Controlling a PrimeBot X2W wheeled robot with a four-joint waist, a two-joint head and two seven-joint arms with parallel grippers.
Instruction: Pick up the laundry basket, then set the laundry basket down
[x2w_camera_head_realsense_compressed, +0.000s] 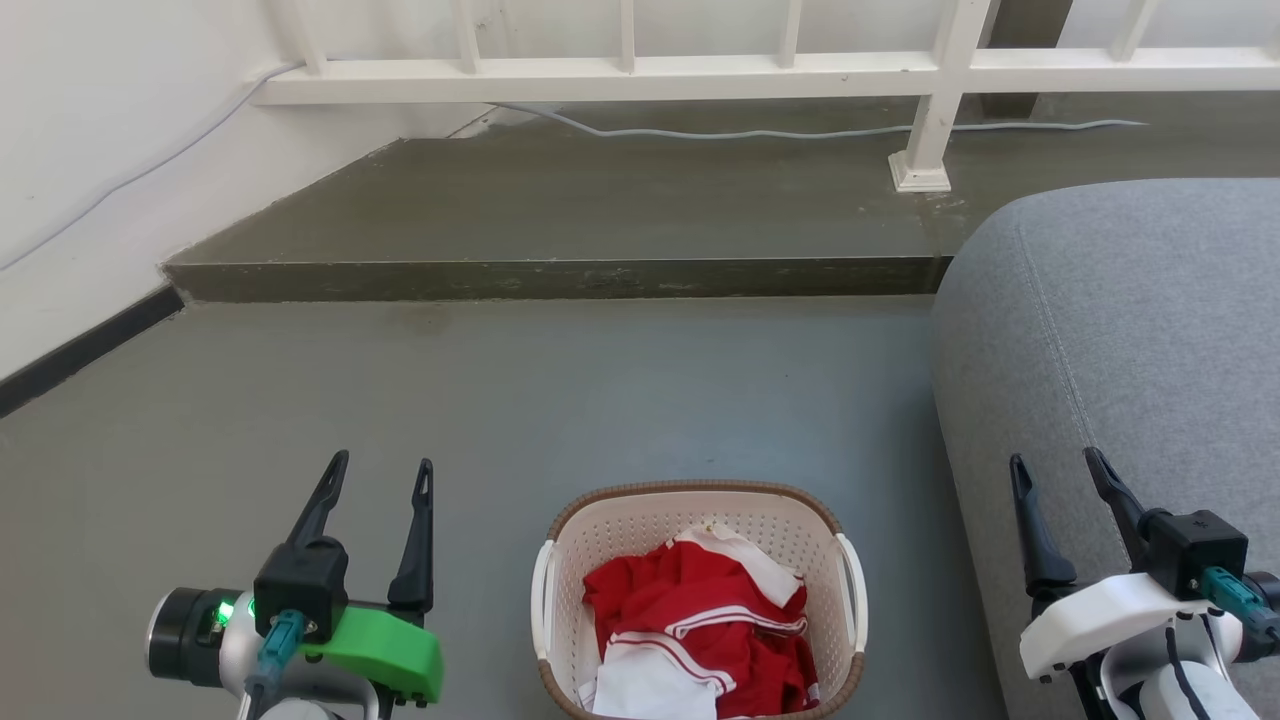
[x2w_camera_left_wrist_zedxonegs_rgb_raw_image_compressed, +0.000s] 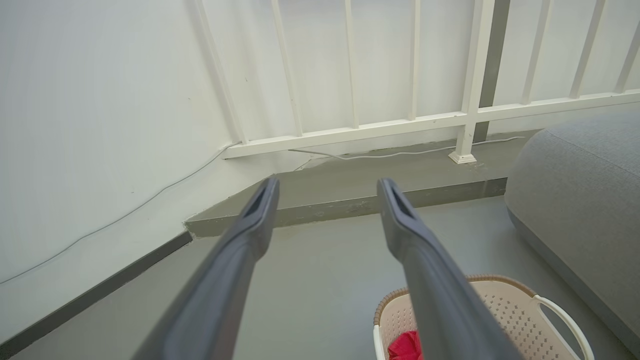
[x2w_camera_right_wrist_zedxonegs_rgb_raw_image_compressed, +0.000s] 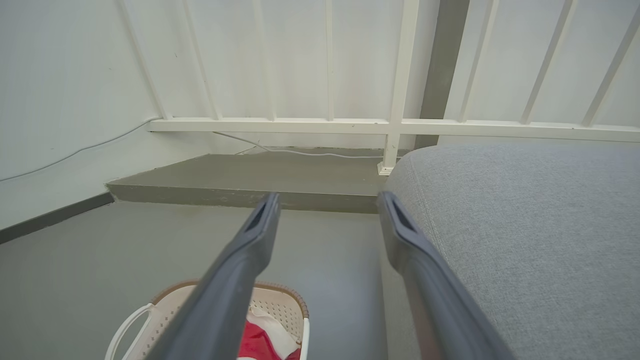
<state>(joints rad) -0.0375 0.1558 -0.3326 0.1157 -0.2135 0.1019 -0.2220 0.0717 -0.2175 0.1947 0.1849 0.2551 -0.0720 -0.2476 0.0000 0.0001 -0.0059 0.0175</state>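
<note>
- Position: the laundry basket (x2w_camera_head_realsense_compressed: 640, 530) stands on the floor (x2w_camera_head_realsense_compressed: 500, 400) between your arms, just beside the grey sofa (x2w_camera_head_realsense_compressed: 1120, 330), with clothes (x2w_camera_head_realsense_compressed: 700, 620) inside.
- Your left gripper (x2w_camera_head_realsense_compressed: 383, 462) and right gripper (x2w_camera_head_realsense_compressed: 1055, 460) both have their jaws wide and hold nothing.
- They flank the basket, probably so each can take one side handle (x2w_camera_head_realsense_compressed: 541, 600).

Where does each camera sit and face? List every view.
Head view: on the head, looking forward and down at the laundry basket; left hand lower left, right hand lower right.
Left wrist view: on that wrist, along its fingers toward the railing.
Right wrist view: on that wrist, along its fingers toward the sofa.
Shared: laundry basket, railing.
</note>
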